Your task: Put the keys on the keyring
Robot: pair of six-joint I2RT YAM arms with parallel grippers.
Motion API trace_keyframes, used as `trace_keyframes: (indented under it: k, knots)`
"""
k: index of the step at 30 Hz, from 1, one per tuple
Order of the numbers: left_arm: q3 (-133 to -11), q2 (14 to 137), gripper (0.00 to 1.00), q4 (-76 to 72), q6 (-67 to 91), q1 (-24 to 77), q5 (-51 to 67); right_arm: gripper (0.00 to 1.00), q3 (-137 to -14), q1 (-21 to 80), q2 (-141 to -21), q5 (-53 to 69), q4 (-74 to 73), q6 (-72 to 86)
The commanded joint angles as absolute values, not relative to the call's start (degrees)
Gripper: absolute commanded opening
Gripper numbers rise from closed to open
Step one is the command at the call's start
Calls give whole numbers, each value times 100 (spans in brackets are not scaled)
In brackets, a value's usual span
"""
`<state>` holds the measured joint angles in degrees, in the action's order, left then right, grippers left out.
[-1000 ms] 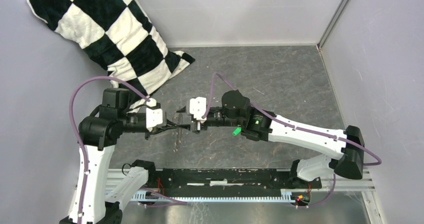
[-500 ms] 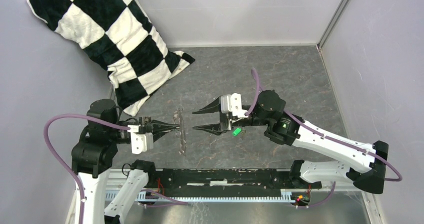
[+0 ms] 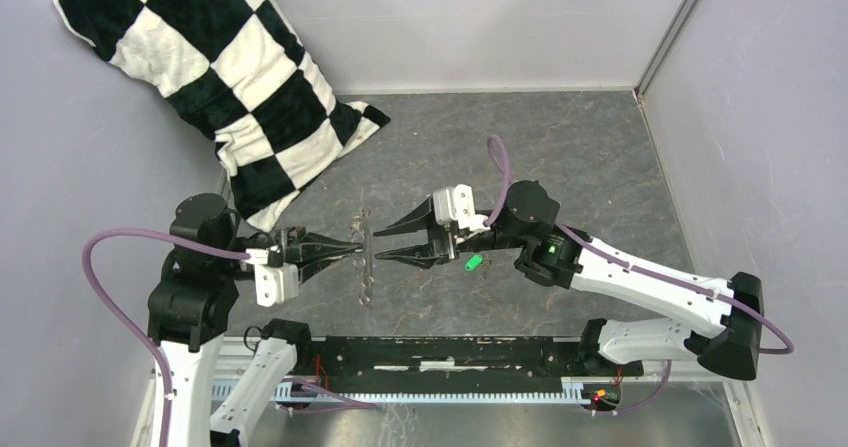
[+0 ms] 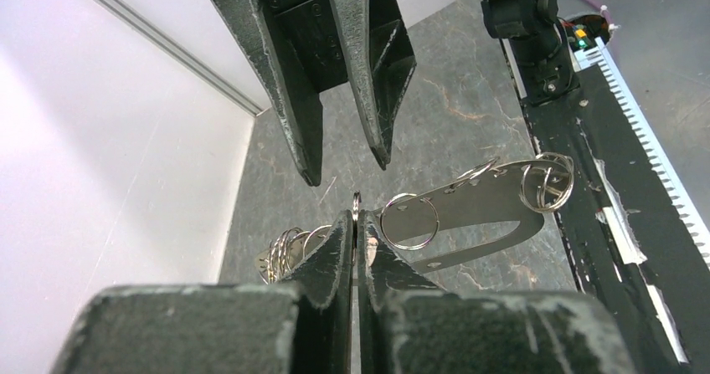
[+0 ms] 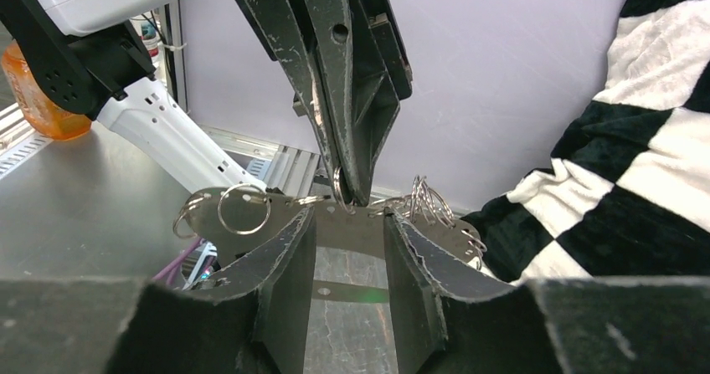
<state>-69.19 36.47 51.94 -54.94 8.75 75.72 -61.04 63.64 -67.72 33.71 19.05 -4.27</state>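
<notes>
As the overhead camera looks down, the left claw point(image 3: 352, 250) reaches in from the left with its jaws pressed together on the keyring point(image 3: 366, 267). The keyring hangs edge-on above the grey tabletop point(image 3: 560, 167). Facing it from the right, the right claw point(image 3: 380, 246) has its jaws spread part-way, with the tips just beside the keyring, both on its right side. The key point(image 3: 473, 262), which has a green head, lies on the tabletop under the right wrist, apart from the keyring. A black-and-white checked pillow point(image 3: 200, 67) leans in the far left corner.

From the left wrist, the left claw point(image 4: 355, 223) shows almost no gap and pinches one small wire ring at the keyring's rim. The keyring point(image 4: 481, 215) appears here as a flat silvery strip running off to the right, with several wire rings strung along its edge. The right claw point(image 4: 346, 169) points down from the top of the view, its jaws apart and holding nothing.

From the right wrist, the right claw point(image 5: 349, 219) stands half open. The keyring point(image 5: 205, 204) runs across behind the gap, and I cannot tell whether either finger touches it. The left claw point(image 5: 352, 194) comes down from above, clamped on a ring at the strip's upper edge. More rings bunch to the right, near the pillow point(image 5: 636, 140).
</notes>
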Motion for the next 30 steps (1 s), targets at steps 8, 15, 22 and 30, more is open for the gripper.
trace_keyframes:
  k: [8,15,22,30]
  knots:
    - [-6573,3239,2,4933,-7366,870,7657,55,-6163,6445,-6656,2805,1573,-1390]
    - [-6503,3011,2,4930,-8343,870,7682,59,-6015,6451,-6368,2327,1277,-1526]
    - [-6428,2866,2,4930,-8820,870,7689,57,-6037,6453,-6484,2810,1566,-1433]
    - [-6371,2778,2,4944,-8622,862,7714,55,-6115,6705,-6717,3035,1661,-1816]
